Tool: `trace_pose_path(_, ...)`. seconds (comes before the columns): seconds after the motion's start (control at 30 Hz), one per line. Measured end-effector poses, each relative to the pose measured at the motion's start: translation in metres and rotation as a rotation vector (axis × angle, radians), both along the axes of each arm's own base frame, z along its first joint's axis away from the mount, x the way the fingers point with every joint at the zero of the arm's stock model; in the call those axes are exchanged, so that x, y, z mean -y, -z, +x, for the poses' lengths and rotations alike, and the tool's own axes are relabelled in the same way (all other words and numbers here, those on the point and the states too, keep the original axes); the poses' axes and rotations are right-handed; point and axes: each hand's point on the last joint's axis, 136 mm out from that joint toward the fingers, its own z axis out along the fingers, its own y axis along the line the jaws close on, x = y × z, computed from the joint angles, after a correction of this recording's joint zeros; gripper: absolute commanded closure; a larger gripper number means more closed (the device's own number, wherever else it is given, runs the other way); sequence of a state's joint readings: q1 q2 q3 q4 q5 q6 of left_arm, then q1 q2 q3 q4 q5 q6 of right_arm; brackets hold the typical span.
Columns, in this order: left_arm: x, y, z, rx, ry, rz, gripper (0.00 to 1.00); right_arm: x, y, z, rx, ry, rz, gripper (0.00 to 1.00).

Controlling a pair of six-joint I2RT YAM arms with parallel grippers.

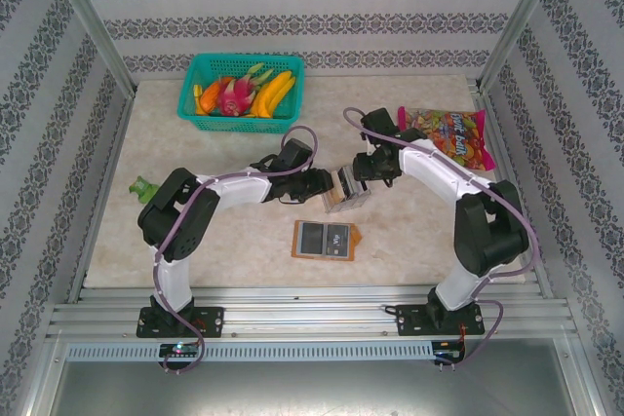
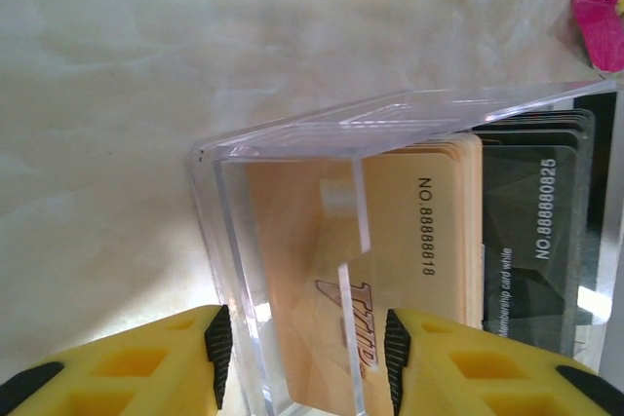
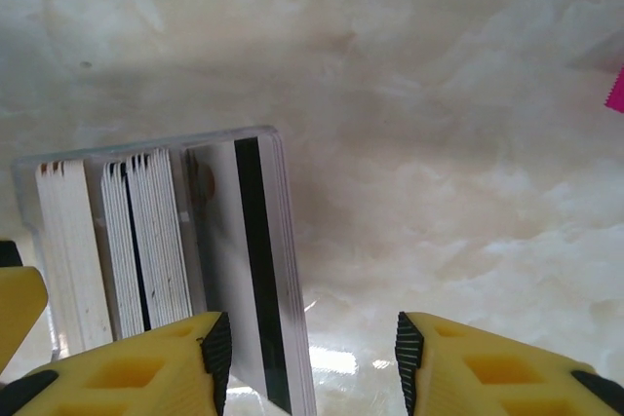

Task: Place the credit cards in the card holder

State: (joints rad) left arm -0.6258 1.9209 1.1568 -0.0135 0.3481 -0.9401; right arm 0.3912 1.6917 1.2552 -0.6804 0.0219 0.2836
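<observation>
Toward the left rear of the surface [image 1: 409,241], a teal basket [image 1: 234,125] of fruit sits well away from the work. Nearer the middle, the left gripper [image 2: 307,338] reaches in sideways with its pads still apart around one end of the clear box [image 2: 322,133]. By the look of the wrist view it is closing on the box, most likely to steady it while cards are drawn out. Just in front, the card holder [image 1: 325,239] lies opened flat with bare surface on every side, so a card could be brought down to it unobstructed. The credit cards [image 3: 146,231] stand on edge in the box, packed in stacks. To their right, the right gripper [image 3: 307,358] hangs over the outermost stack with its jaws apart. One finger is by the striped card's face and the other is well clear over bare surface, which leaves room to close in. A snack bag [image 1: 450,133] lies further right, out of the way.
</observation>
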Motion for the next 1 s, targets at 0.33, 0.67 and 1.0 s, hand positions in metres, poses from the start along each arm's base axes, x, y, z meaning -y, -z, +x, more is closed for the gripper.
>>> trace_pose_path(0.33, 0.0, 0.007, 0.0, -0.013, -0.003, 0.006, 0.57, -0.001, 0.021, 0.003, -0.025, -0.031, -0.113, 0.47)
trace_pose_path(0.67, 0.001, 0.007, 0.0, -0.011, 0.001, 0.0, 0.61, 0.002, 0.022, 0.008, 0.001, -0.034, -0.197, 0.54)
trace_pose_path(1.0, 0.002, 0.007, 0.001, -0.008, 0.003, -0.005, 0.62, 0.004, 0.015, 0.01, 0.029, -0.029, -0.215, 0.61)
